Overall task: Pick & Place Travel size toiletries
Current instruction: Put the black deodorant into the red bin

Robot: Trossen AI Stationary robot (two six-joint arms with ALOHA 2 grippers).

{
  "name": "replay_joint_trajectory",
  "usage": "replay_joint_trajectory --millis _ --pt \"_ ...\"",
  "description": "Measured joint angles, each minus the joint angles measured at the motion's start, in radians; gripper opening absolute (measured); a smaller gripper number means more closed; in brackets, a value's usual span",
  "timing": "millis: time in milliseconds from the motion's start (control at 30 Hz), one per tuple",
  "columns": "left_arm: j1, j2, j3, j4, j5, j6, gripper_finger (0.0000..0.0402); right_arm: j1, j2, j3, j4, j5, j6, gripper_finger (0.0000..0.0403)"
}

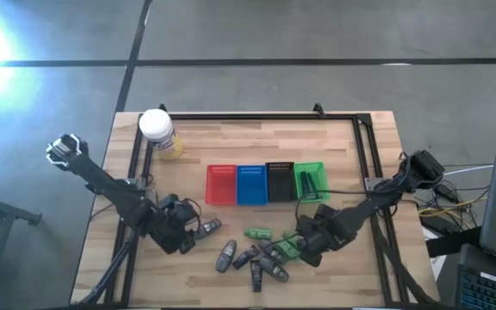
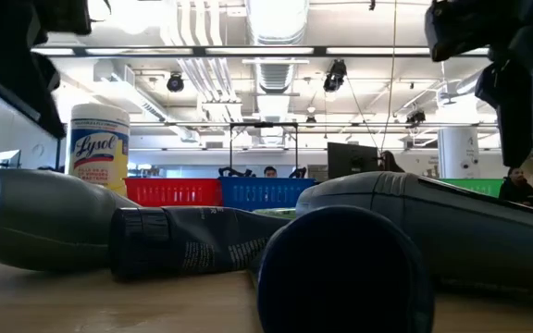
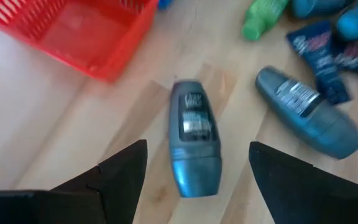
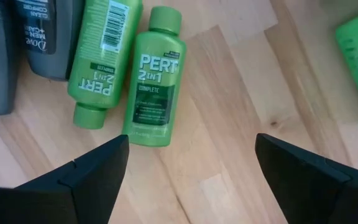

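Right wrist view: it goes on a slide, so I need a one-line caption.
Open right gripper above two green Pert bottles lying side by side on the wooden table.

The surface [image 1: 343, 142] was pale wood with a visible grain and a smooth finish. The red tray [image 3: 79, 34] looked like slotted plastic. The green bottles [image 4: 154, 74] were glossy plastic with printed labels. A grey bottle [image 3: 194, 137] had a smooth, slightly shiny shell. The left fingers [image 3: 123, 180] looked matt black.
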Motion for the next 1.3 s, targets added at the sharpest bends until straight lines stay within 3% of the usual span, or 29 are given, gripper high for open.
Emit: replay_joint_trajectory --millis 200,433,567,700,867,1067,1300 --pt "-0.015 0.125 0.014 0.035 0.034 -0.009 0.0297 0.033 0.000 -0.028 0.000 0.020 0.023 0.0354" --pt "-0.010 0.216 0.081 0.035 0.014 0.150 0.0352 0.059 0.000 -0.048 0.001 0.029 0.059 0.0355" --pt "0.013 0.249 0.070 0.033 0.051 0.150 0.0375 0.062 0.000 -0.049 0.004 0.053 0.078 0.0359" --pt "0.039 0.275 0.052 0.038 0.121 0.123 0.0380 0.061 0.000 -0.049 0.007 0.054 0.079 0.0355" --pt "0.075 0.312 0.040 0.077 0.137 0.126 0.0377 0.062 0.000 -0.050 0.007 0.054 0.101 0.0347" --pt "0.109 0.371 0.040 0.182 0.212 0.176 0.0345 0.061 0.000 -0.051 0.007 0.053 0.132 0.0338" --pt "0.121 0.385 0.041 0.179 0.254 0.184 0.0233 0.061 0.000 -0.051 0.004 0.053 0.159 0.0328"
